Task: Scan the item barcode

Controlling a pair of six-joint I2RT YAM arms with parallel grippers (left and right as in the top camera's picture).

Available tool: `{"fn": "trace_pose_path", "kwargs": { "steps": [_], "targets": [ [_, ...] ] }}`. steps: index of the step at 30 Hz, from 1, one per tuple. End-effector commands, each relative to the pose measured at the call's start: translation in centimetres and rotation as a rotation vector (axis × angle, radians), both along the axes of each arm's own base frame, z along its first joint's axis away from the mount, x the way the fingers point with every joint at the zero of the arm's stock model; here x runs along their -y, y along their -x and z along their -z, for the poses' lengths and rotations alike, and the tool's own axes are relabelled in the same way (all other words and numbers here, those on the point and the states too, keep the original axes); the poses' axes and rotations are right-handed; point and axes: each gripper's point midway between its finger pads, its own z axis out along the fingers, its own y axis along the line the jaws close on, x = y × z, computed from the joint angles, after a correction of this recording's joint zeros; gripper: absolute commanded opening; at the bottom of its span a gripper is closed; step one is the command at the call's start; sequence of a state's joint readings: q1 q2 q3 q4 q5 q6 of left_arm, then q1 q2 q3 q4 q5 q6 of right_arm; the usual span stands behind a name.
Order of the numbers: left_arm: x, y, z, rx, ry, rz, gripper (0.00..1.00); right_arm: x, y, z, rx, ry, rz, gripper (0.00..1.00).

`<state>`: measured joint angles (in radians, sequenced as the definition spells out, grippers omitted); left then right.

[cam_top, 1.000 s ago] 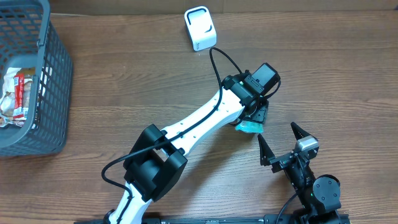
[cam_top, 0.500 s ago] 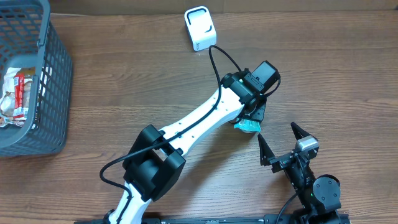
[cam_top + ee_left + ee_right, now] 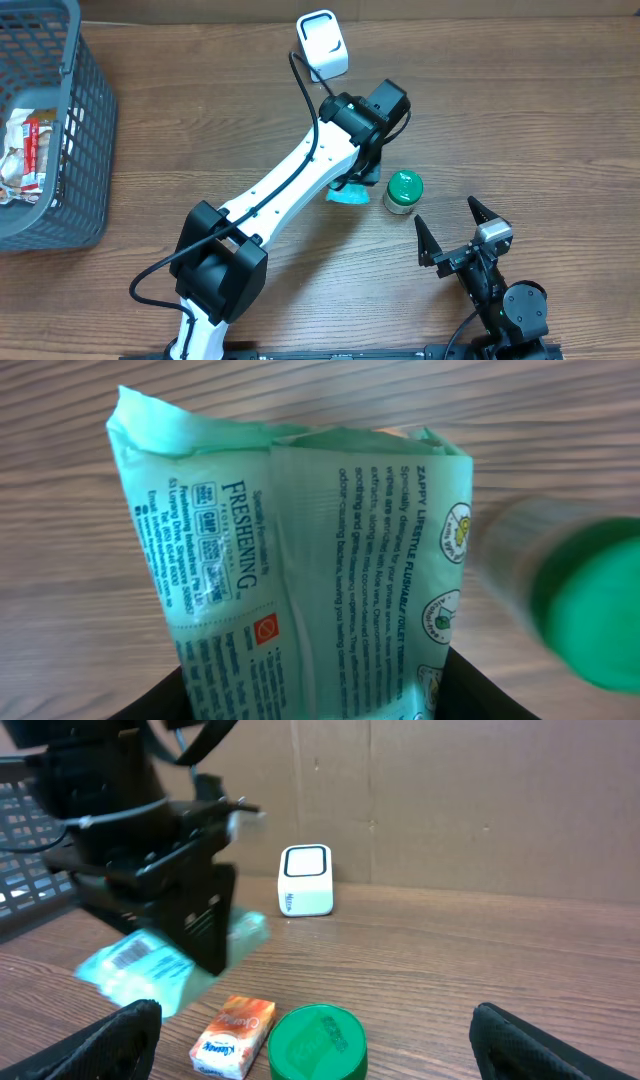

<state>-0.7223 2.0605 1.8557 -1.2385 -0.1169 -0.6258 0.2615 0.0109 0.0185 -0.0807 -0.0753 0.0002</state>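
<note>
My left gripper (image 3: pixel 362 182) is shut on a teal wipes packet (image 3: pixel 349 194) and holds it above the table, a little in front of the white scanner (image 3: pixel 322 45). The left wrist view is filled by the packet (image 3: pixel 310 550), its printed back up, gripped at its lower end between the black jaws of the left gripper (image 3: pixel 320 702). From the right wrist I see the packet (image 3: pixel 140 968) with a barcode label on it, hanging left of the scanner (image 3: pixel 306 880). Near the front edge my right gripper (image 3: pixel 456 232) stands open and empty.
A green-lidded jar (image 3: pixel 403 190) stands just right of the held packet. A small orange packet (image 3: pixel 235 1036) lies beside the jar (image 3: pixel 318 1042). A grey basket (image 3: pixel 85 120) with packaged items sits at the far left.
The left arm has swung left and toward the scanner with the teal packet, uncovering the green-lidded jar. The right arm has not moved.
</note>
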Motion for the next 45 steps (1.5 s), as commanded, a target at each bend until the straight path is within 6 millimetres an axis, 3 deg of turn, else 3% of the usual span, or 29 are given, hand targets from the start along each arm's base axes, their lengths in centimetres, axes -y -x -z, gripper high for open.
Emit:
{"fn": "trace_pose_path", "kwargs": {
  "steps": [1,6,10,17,20,25,36,45],
  "targets": [
    [-3.4,-1.2,0.0,0.064,-0.098,-0.092,0.5,0.0,0.0,0.2,0.0,-0.004,0.0,1.0],
    [-5.7,-1.9,3.1,0.045,-0.108,-0.15,0.5,0.0,0.0,0.2,0.0,-0.004,0.0,1.0],
    [-6.9,-1.0,5.3,-0.024,-0.1,-0.177,0.5,0.0,0.0,0.2,0.0,-0.004,0.0,1.0],
    [-6.3,0.4,8.6,-0.073,-0.041,-0.167,0.48,0.0,0.0,0.2,0.0,-0.004,0.0,1.0],
    [-5.8,0.1,9.5,-0.048,-0.016,-0.16,0.48,0.0,0.0,0.2,0.0,-0.004,0.0,1.0],
    [-4.2,-1.3,10.1,0.015,0.043,-0.052,0.46,0.0,0.0,0.2,0.0,-0.004,0.0,1.0],
    [-1.0,0.3,10.1,-0.003,0.099,0.093,0.47,0.0,0.0,0.2,0.0,-0.004,0.0,1.0],
    [0.1,0.9,10.1,-0.022,0.139,0.102,0.5,0.0,0.0,0.2,0.0,-0.004,0.0,1.0]
  ]
}}
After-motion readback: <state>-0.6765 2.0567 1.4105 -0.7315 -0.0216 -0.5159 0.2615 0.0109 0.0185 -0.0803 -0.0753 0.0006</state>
